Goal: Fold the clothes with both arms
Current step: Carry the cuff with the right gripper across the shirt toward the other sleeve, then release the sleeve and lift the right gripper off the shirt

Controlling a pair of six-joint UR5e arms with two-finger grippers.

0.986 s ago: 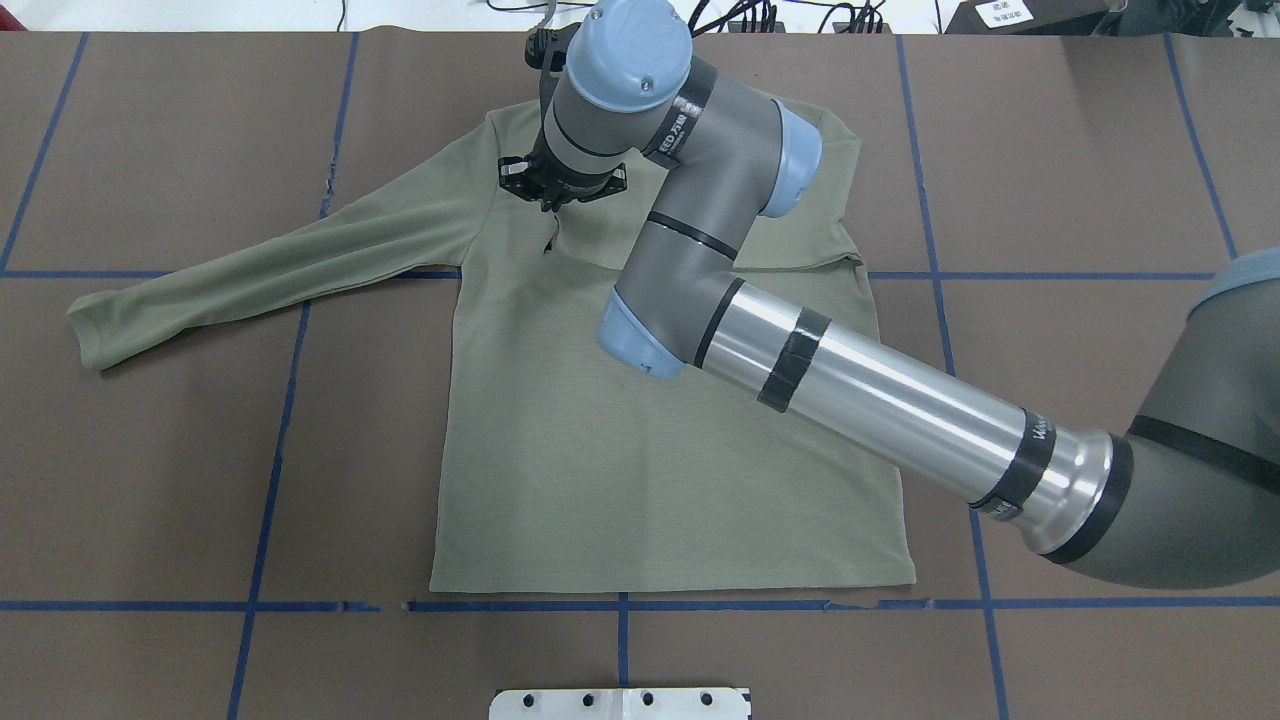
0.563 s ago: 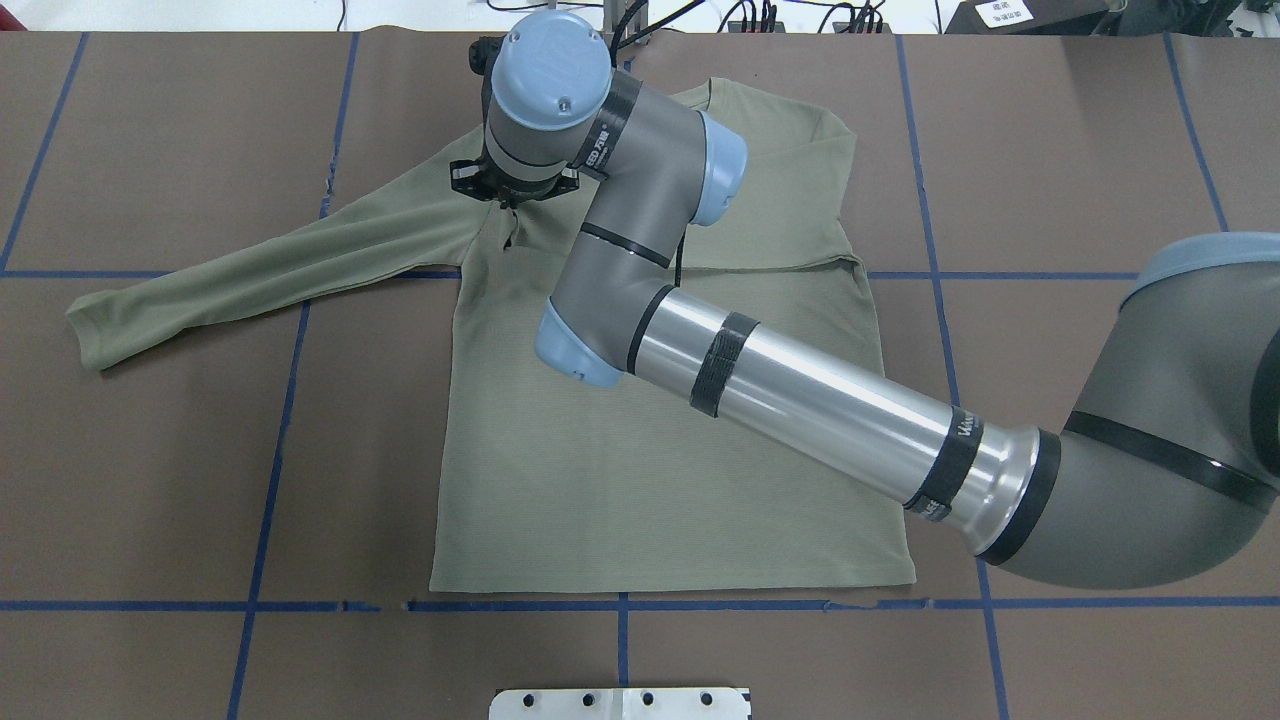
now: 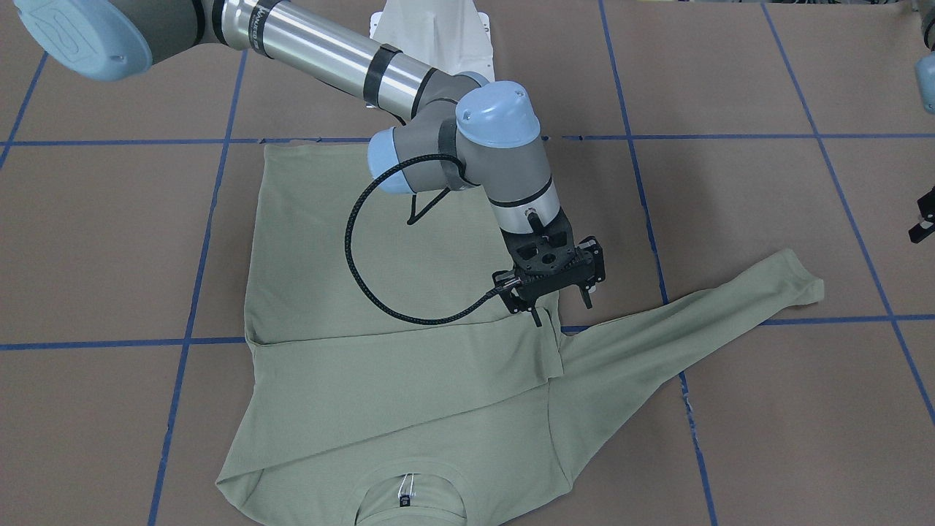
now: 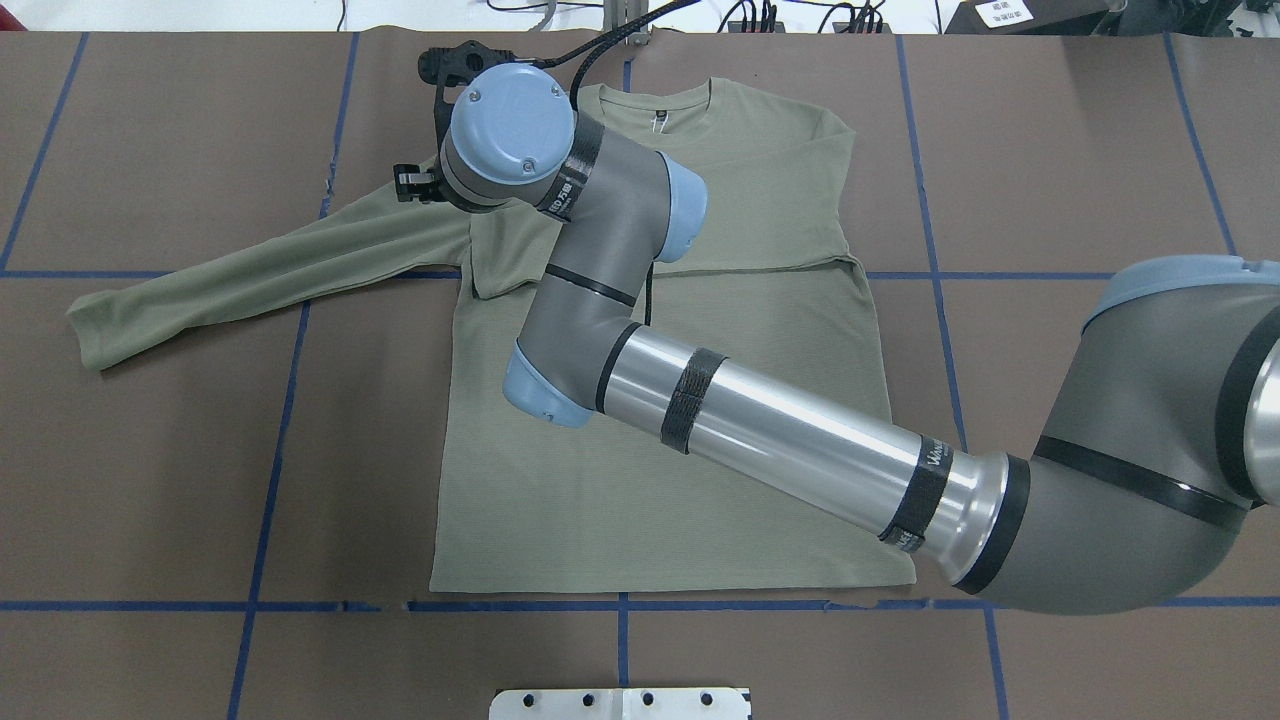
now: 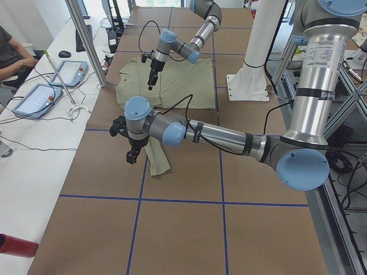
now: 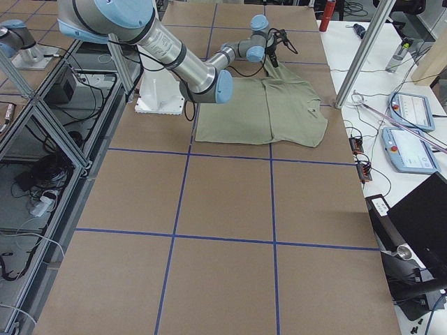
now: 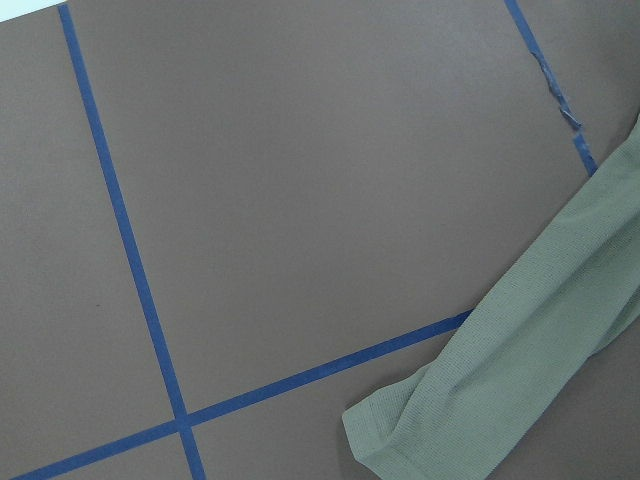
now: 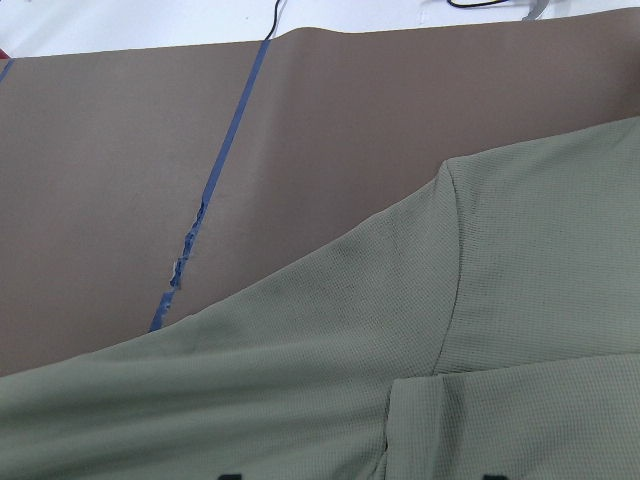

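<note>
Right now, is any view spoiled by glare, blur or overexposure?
Overhead: sharp, though glare streaks the right arm along its silver tube. Right wrist: the shirt weave is crisp, the white background at the top is blown out. Left wrist: even light, the sleeve is sharp.

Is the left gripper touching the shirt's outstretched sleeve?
Apart. In the front-facing view, brown table shows between the left gripper at the frame edge and the sleeve cuff.

Brown table (image 4: 150, 480), blue tape grid (image 4: 150, 605).
</note>
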